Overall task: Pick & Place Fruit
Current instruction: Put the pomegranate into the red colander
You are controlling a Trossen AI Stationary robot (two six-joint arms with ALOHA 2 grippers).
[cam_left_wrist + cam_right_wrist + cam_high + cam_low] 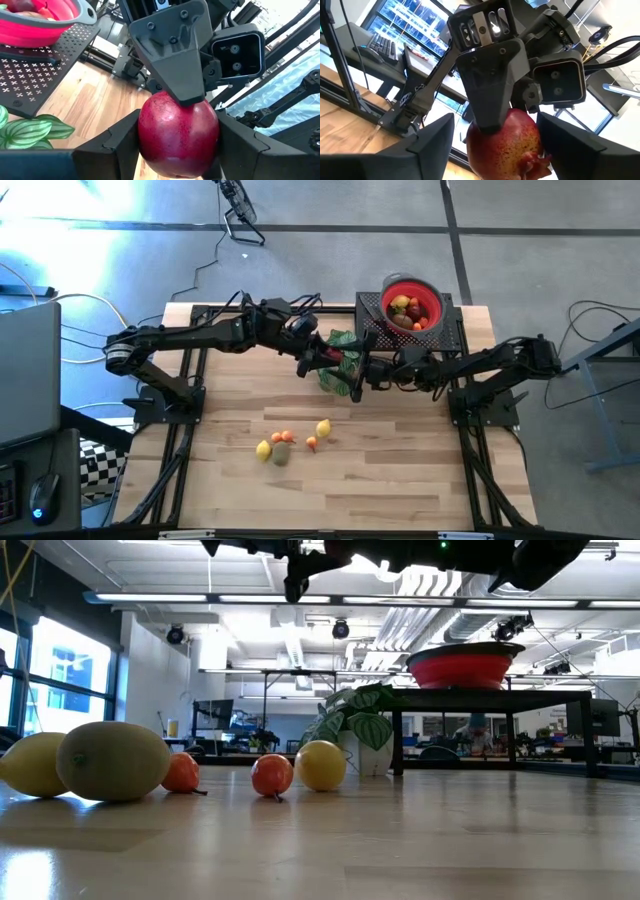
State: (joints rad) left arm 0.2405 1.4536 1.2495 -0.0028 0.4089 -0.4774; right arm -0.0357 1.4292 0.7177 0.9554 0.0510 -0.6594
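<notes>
Both arms reached in from the bench's (400, 490) sides and met above its middle, the left gripper (318, 360) and right gripper (365, 370) facing each other over the green plant sprig (338, 365), beside the black perforated stand (440, 330) carrying the red bowl (435, 305), which held several fruits. Six loose fruits (290, 444) lay clustered on the bare wood nearer the front. From bench height, a brown-green fruit (112, 761) and a lemon (30, 763) sat closest, with two orange pieces (272, 774) and another lemon (321, 765) behind, and the arms crossed high overhead. At the left wrist, its fingers (107, 145) pressed both flanks of a red pomegranate (178, 132), while the other arm's finger came down onto the fruit's top. At the right wrist, its fingers (427, 142) stood parted on either side of the same pomegranate (507, 142), not visibly touching it, with the left arm's finger against the fruit.
</notes>
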